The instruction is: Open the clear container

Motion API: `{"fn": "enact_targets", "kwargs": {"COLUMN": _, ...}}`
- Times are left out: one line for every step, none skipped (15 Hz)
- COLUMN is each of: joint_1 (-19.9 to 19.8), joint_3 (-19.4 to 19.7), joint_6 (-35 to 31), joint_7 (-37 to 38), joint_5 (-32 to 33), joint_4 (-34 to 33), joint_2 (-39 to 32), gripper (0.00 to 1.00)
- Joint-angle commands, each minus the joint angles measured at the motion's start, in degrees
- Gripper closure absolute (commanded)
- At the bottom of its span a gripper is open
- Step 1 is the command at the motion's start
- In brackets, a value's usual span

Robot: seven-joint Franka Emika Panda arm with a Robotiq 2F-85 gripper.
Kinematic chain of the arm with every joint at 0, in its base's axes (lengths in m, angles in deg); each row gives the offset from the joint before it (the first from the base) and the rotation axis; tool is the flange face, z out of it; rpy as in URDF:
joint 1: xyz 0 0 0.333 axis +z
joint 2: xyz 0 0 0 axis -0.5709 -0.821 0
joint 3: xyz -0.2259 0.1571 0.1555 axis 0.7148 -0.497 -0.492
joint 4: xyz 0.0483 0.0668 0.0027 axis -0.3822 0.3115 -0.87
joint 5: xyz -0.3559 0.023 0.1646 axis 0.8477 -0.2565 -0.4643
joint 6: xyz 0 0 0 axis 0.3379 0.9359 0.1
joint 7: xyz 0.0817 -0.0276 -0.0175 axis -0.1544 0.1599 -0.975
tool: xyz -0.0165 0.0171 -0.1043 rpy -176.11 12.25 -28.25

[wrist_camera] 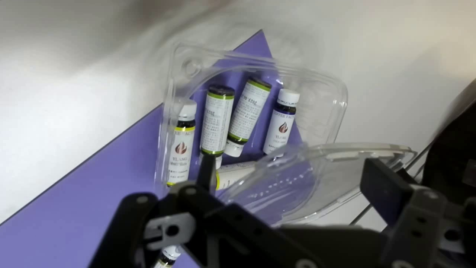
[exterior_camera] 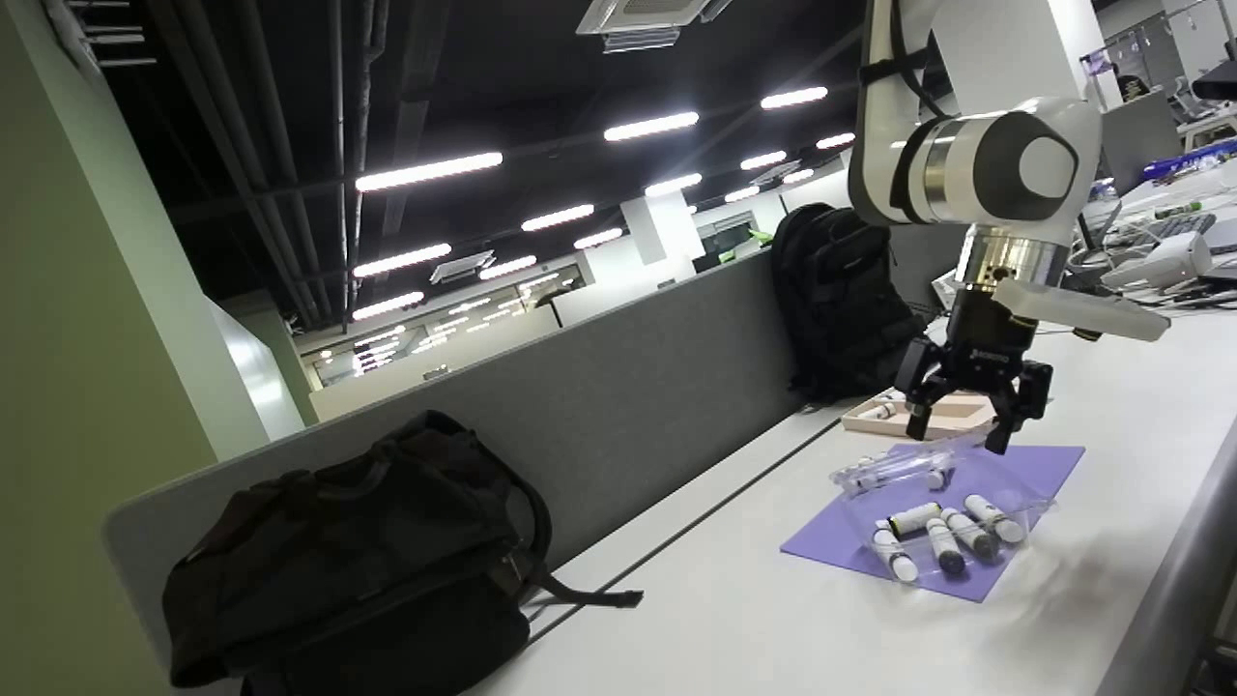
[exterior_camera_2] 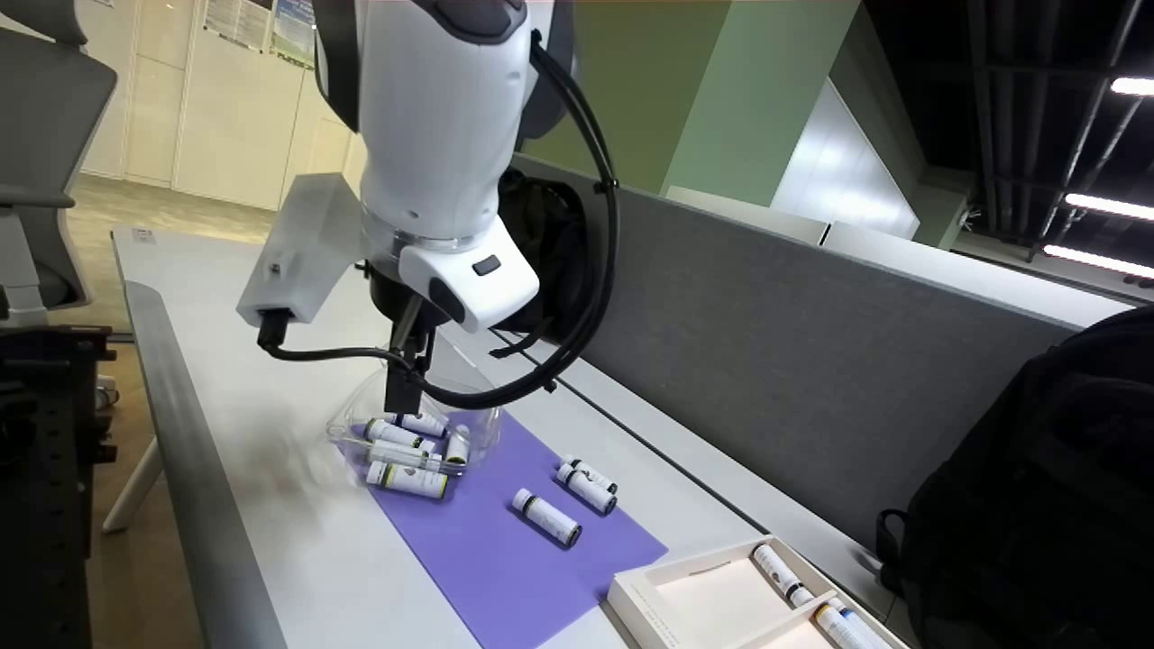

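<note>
Swinging the lid (wrist_camera: 314,182) fully back is, by judgement, the step in hand. The clear container (wrist_camera: 319,108) sits over a corner of the purple sheet (exterior_camera_2: 496,572), its base reaching past the sheet's edges onto the white surface (exterior_camera: 734,619). Five vials (wrist_camera: 217,123) lie in the base. The lid is already raised and tilted.

State of the claw (exterior_camera: 957,438): fingers (wrist_camera: 385,190) spread wide, nothing gripped. In the wrist view the lid shows between them; contact cannot be told. The hinge cannot be made out clearly.

1. Avoid a hard squeeze; thin plastic will likely flex or crease.
2. Set one finger against the lid's inner face and push slowly outward, away from the vials, along an arc.
3. Keep the fingertips above the base rim; a low pass could catch a vial.
4. Monitor the base. It is probably light and may drag or tip with the lid; pause if it shifts.
5. Withdraw straight up, fingers apart, without hooking the lid's edge.
6. Verify that the lid stays back; a springy fold may return it.
</note>
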Motion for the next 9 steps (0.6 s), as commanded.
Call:
{"fn": "enact_targets", "kwargs": {"joint_1": 0.24, "joint_3": -0.14, "joint_6": -0.75, "joint_7": -4.02, "joint_5": -3.95, "joint_4": 0.45, "joint_2": 2.28, "gripper": 0.00}}
{"fn": "enact_targets", "kwargs": {"joint_1": 0.25, "joint_3": -0.16, "joint_6": -0.82, "joint_7": -5.12, "joint_5": -4.77, "joint_4": 0.43, "joint_2": 2.46, "gripper": 0.00}}
{"fn": "enact_targets", "kwargs": {"joint_1": 0.24, "joint_3": -0.15, "joint_6": -0.86, "joint_7": -6.05, "joint_5": -5.53, "joint_4": 0.42, "joint_2": 2.70, "gripper": 0.00}}
{"fn": "enact_targets", "kwargs": {"joint_1": 0.19, "joint_3": -0.11, "joint_6": -0.84, "joint_7": -6.92, "joint_5": -6.20, "joint_4": 0.43, "joint_2": 3.07, "gripper": 0.00}}
{"fn": "enact_targets", "kwargs": {"joint_1": 0.18, "joint_3": -0.11, "joint_6": -0.91, "joint_7": -7.58, "joint_5": -6.80, "joint_4": 0.39, "joint_2": 3.31, "gripper": 0.00}}
{"fn": "enact_targets", "kwargs": {"joint_1": 0.17, "joint_3": -0.10, "joint_6": -1.04, "joint_7": -8.50, "joint_5": -7.56, "joint_4": 0.34, "joint_2": 3.74, "gripper": 0.00}}
{"fn": "enact_targets", "kwargs": {"joint_1": 0.15, "joint_3": -0.10, "joint_6": -1.12, "joint_7": -9.22, "joint_5": -8.08, "joint_4": 0.29, "joint_2": 4.05, "gripper": 0.00}}
{"fn": "enact_targets", "kwargs": {"joint_1": 0.13, "joint_3": -0.09, "joint_6": -1.20, "joint_7": -9.84, "joint_5": -8.56, "joint_4": 0.23, "joint_2": 4.36, "gripper": 0.00}}
{"fn": "enact_targets", "kwargs": {"joint_1": 0.11, "joint_3": -0.09, "joint_6": -1.25, "joint_7": -10.38, "joint_5": -8.86, "joint_4": 0.18, "joint_2": 4.60, "gripper": 0.00}}
